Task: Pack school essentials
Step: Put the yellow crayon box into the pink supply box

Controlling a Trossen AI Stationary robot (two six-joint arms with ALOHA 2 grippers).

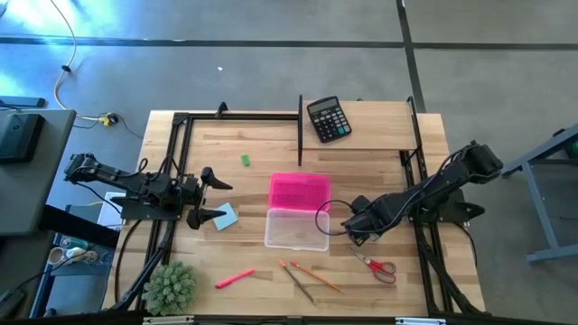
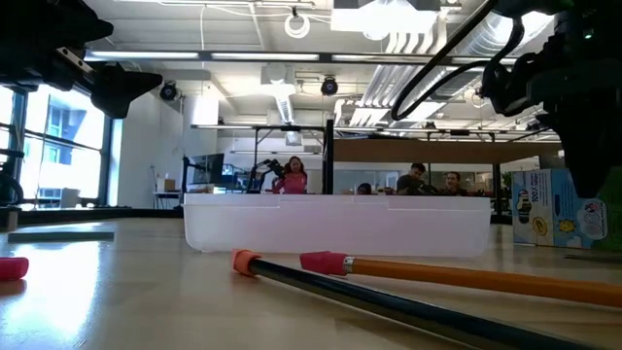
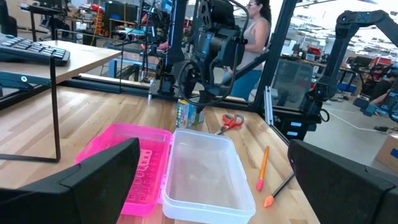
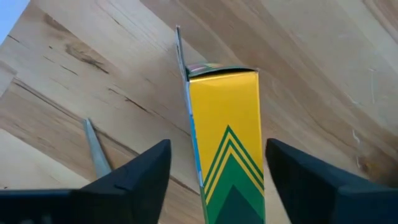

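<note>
The yellow-green crayon box (image 4: 227, 134) is standing upright on the tabletop (image 1: 379, 289) just beside the clear bin (image 1: 296, 229), between my right tool's (image 4: 217, 180) fingers, which are straddling it with gaps showing either side; no pinch yet. I am judging this the grasp step. Next calls for closing, lifting, carrying over the bin. My left tool (image 1: 209, 197) is waiting, spread, near the light-blue sticky-note pad (image 1: 225, 216).
</note>
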